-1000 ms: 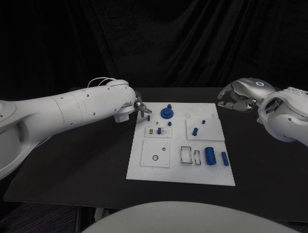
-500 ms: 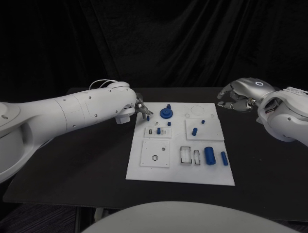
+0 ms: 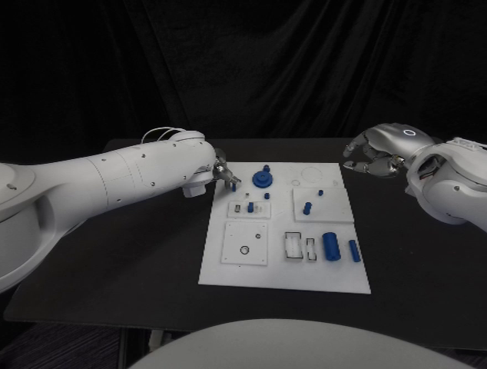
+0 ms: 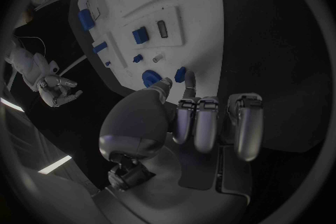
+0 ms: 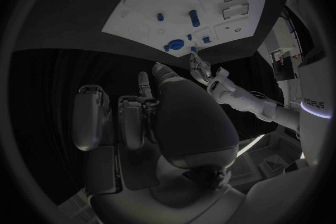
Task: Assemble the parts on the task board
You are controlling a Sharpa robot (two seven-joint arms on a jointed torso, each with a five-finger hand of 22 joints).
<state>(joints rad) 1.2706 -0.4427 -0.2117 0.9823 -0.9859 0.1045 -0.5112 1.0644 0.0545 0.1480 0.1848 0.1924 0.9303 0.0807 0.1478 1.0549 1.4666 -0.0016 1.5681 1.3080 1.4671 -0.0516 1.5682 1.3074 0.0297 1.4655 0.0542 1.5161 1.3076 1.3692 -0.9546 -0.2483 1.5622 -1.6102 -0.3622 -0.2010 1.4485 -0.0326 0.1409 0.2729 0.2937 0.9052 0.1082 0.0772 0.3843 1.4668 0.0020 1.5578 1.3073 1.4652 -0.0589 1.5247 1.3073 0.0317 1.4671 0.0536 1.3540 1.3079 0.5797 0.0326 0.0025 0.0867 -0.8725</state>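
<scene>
Black table [image 3: 133, 254] and black curtain [image 3: 255, 69], white task board [image 3: 310, 278] in the middle.

On the left, the left hand [image 3: 221, 174] hovers at the far left corner of the board, and in the left wrist view it seems about to pinch a small blue part [image 4: 181, 74] between two fingertips, the other fingers curled in. I judge the step is to grasp this part near the round blue piece [image 3: 263, 180]: it is better to lower the hand straight and slowly, and to lift only when the part is held. More blue parts [image 3: 332, 247] lie near the board's front right. On the right, the right hand [image 3: 374, 160] waits beside the far right corner, apart from the board, fingers curled, and I see nothing in it.
</scene>
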